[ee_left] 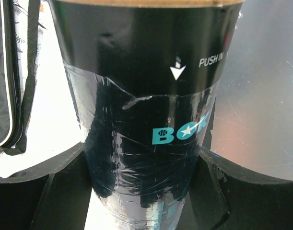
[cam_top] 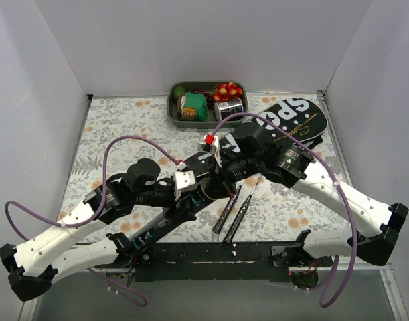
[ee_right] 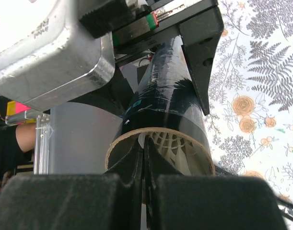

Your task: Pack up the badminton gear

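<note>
In the middle of the floral-patterned tablecloth [cam_top: 124, 127], the two arms meet over a black cardboard shuttlecock tube [ee_left: 151, 120] wrapped in clear plastic. The left gripper [ee_left: 142, 152] is clamped on the tube, one padded finger pressed against each side. The tube's long axis runs straight away from that wrist, and its open, pale-rimmed mouth faces the right wrist camera, with white feathered shuttlecocks [ee_right: 172, 146] visible inside. The right gripper [ee_right: 144, 165] sits at that mouth with its fingers drawn together to a thin slit; I cannot tell whether anything is pinched between them. The long black racket-shaped cover lettered "SPO" [cam_top: 294, 120] lies diagonally, its broad end at the far right and the rest running near-left under the arms. Two slim black racket handles [cam_top: 227, 210] lie side by side just near of the grippers, slanting far-right, their heads hidden. A grey oval tray of colourful toy food [cam_top: 172, 110] sits at the far edge.
</note>
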Action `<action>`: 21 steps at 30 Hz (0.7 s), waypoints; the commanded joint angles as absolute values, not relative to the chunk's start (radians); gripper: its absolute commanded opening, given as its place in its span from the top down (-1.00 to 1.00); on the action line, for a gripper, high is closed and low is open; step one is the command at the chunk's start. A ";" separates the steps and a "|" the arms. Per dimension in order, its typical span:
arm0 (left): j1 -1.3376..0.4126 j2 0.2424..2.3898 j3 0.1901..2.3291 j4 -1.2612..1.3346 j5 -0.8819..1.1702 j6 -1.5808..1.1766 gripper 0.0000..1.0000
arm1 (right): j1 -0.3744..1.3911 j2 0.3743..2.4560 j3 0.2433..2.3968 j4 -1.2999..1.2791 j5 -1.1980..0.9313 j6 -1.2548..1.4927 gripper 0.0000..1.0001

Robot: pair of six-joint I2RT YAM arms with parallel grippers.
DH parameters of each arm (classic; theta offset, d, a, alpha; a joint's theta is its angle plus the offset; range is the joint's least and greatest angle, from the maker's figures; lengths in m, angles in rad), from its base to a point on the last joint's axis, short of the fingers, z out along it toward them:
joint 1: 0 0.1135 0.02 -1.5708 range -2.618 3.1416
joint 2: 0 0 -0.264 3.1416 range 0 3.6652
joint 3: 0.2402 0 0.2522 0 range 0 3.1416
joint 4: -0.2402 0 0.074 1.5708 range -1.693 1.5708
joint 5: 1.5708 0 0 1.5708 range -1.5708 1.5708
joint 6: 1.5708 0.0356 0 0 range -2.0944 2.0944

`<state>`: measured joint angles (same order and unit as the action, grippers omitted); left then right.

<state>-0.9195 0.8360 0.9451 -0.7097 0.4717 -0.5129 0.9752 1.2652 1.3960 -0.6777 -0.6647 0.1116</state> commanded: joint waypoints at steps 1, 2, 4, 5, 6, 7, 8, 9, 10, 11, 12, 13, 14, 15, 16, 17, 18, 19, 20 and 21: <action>-0.923 0.790 0.954 -0.700 0.514 -0.518 0.51 | 0.991 1.275 1.332 -0.574 -0.713 0.133 0.97; -0.923 0.788 0.954 -0.698 0.515 -0.517 0.51 | 0.997 1.276 1.312 -0.552 -0.727 0.140 0.97; -0.925 0.788 0.954 -0.698 0.518 -0.515 0.51 | 1.002 1.287 1.260 -0.487 -0.744 0.167 0.97; -0.925 0.788 0.956 -0.696 0.520 -0.514 0.51 | 1.014 1.299 1.244 -0.463 -0.762 0.176 0.97; -0.925 0.790 0.957 -0.695 0.520 -0.512 0.51 | 1.023 1.308 1.232 -0.442 -0.764 0.196 0.97; -0.925 0.788 0.956 -0.696 0.520 -0.512 0.51 | 1.034 1.319 1.217 -0.413 -0.767 0.199 0.97; -0.923 0.788 0.959 -0.696 0.522 -0.512 0.51 | 1.055 1.340 1.212 -0.407 -0.775 0.201 0.97; -0.925 0.787 0.959 -0.696 0.522 -0.512 0.51 | 1.063 1.350 1.212 -0.402 -0.778 0.204 0.97; -0.923 0.784 0.959 -0.696 0.522 -0.512 0.51 | 1.069 1.359 1.216 -0.400 -0.778 0.203 0.97; -0.925 0.782 0.959 -0.699 0.522 -0.512 0.51 | 1.074 1.365 1.219 -0.405 -0.775 0.204 0.97; -0.923 0.781 0.957 -0.698 0.520 -0.512 0.51 | 1.074 1.365 1.226 -0.406 -0.775 0.203 0.94; -0.925 0.776 0.957 -0.701 0.520 -0.511 0.51 | 1.074 1.361 1.235 -0.413 -0.766 0.196 0.74; -0.925 0.773 0.956 -0.701 0.519 -0.512 0.51 | 1.074 1.347 1.258 -0.434 -0.746 0.192 0.63; -0.923 0.769 0.951 -0.701 0.518 -0.514 0.51 | 1.074 1.339 1.275 -0.452 -0.724 0.184 0.51; -0.923 0.762 0.950 -0.700 0.517 -0.514 0.51 | 1.074 1.329 1.296 -0.483 -0.698 0.176 0.32; -0.925 0.759 0.946 -0.699 0.517 -0.514 0.51 | 1.072 1.312 1.333 -0.532 -0.651 0.163 0.27; -0.925 0.756 0.940 -0.696 0.517 -0.515 0.51 | 1.071 1.302 1.356 -0.564 -0.628 0.155 0.24; -0.925 0.753 0.937 -0.695 0.518 -0.515 0.51 | 1.068 1.292 1.376 -0.592 -0.602 0.150 0.19; -0.925 0.750 0.934 -0.693 0.518 -0.515 0.51 | 1.062 1.272 1.396 -0.653 -0.547 0.146 0.19; -0.923 0.749 0.930 -0.693 0.522 -0.515 0.51 | 1.058 1.261 1.438 -0.681 -0.520 0.141 0.18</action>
<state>-0.9184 0.7666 0.9279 -0.7750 0.4526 -0.4259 1.0393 1.2831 1.3411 -0.5156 -0.6689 0.1673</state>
